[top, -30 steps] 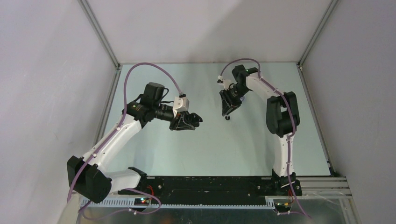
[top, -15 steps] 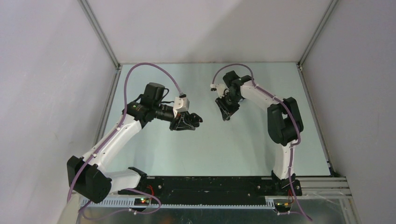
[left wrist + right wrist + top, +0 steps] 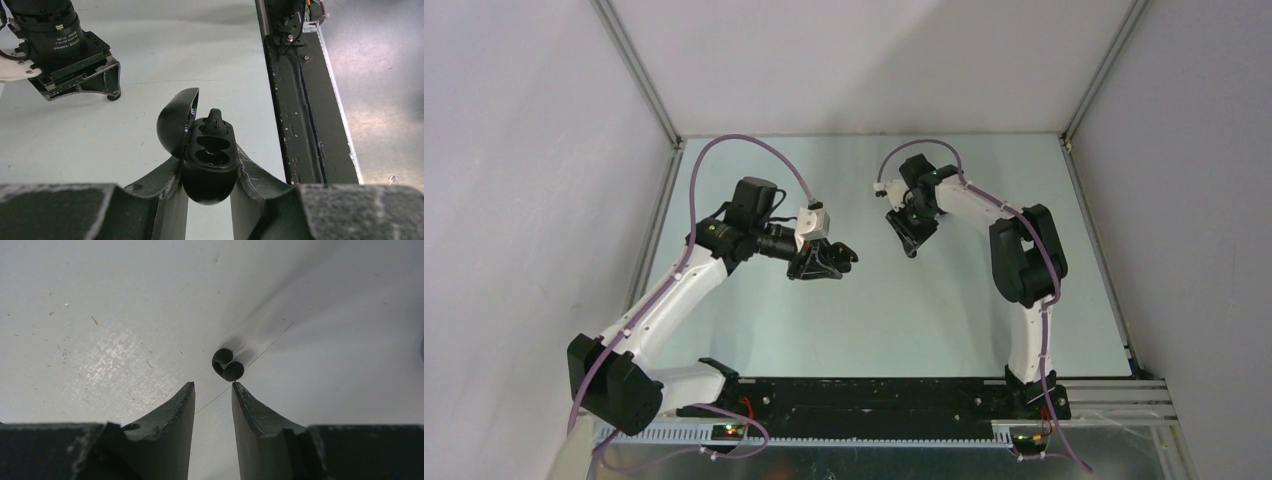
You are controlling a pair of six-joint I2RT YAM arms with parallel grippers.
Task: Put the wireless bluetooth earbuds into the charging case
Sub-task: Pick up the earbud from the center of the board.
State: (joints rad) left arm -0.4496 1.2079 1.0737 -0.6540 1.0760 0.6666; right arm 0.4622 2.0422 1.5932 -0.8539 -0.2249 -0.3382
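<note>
**Item 1 — charging case** (image 3: 207, 186): black and pebble-shaped, with its lid (image 3: 176, 120) hinged open to the left in the left wrist view. We are finding its lower body clamped between the fingers of the left gripper (image 3: 210, 160), sockets facing the camera. It appears to be held clear of the table (image 3: 150, 45).

**Item 2 — seated earbud** (image 3: 215, 120): black, sitting in the far socket with its tip poking above the rim (whether it is fully home, we cannot tell). The near socket (image 3: 212, 150) is showing empty.

**Item 3 — loose earbud** (image 3: 228, 364): black, lying on the table just beyond the fingertips of the right gripper (image 3: 212, 390). Those jaws are standing slightly parted and gripping nothing. The bud is lying ahead of the gap, not inside it.

**Progress:** we are judging the job about half done for this case. One bud is in. The other is waiting to be picked up, carried across and pressed into the near socket. No other buds are showing in these views.

**Change:** against the overhead picture from a second ago, we are noting that the right wrist has turned and come down lower. The fingertips have closed in on the bud, which was then lying clear of them. The left arm and the case are sitting where they were.
</note>
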